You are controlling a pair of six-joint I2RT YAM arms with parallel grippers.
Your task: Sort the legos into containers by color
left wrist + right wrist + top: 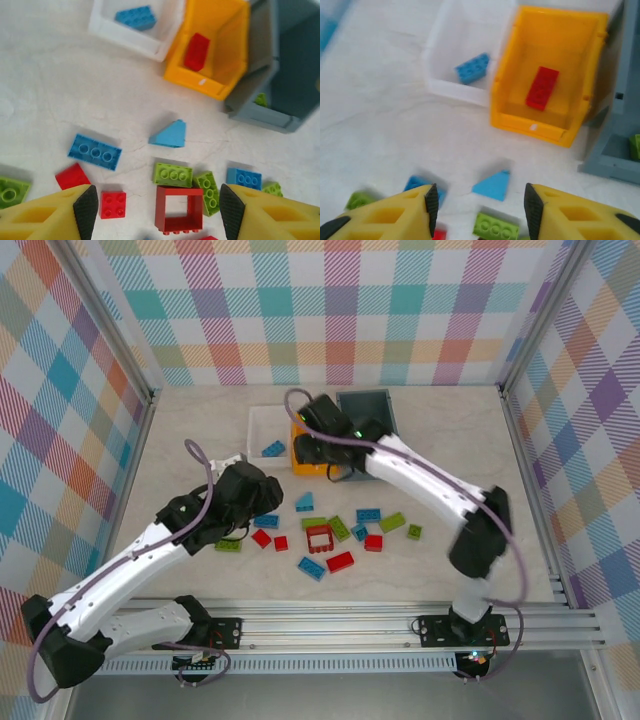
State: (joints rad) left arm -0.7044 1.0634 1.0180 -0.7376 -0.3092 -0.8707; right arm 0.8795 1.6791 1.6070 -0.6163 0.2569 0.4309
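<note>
Your left end effector (159, 210) hangs partly open and empty over the red square plastic frame (178, 209). Your right end effector (481, 206) is partly spread and holds nothing. The red oblong brick (542, 88) lies in the orange plastic bin (510, 122), its long axis roughly along the bin. The white bin (455, 90) holds a blue brick (472, 68), and the grey bin (605, 162) holds a lime brick (635, 146). A blue wedge (170, 135) lies on the counter (45, 90) just near of the bins.
</note>
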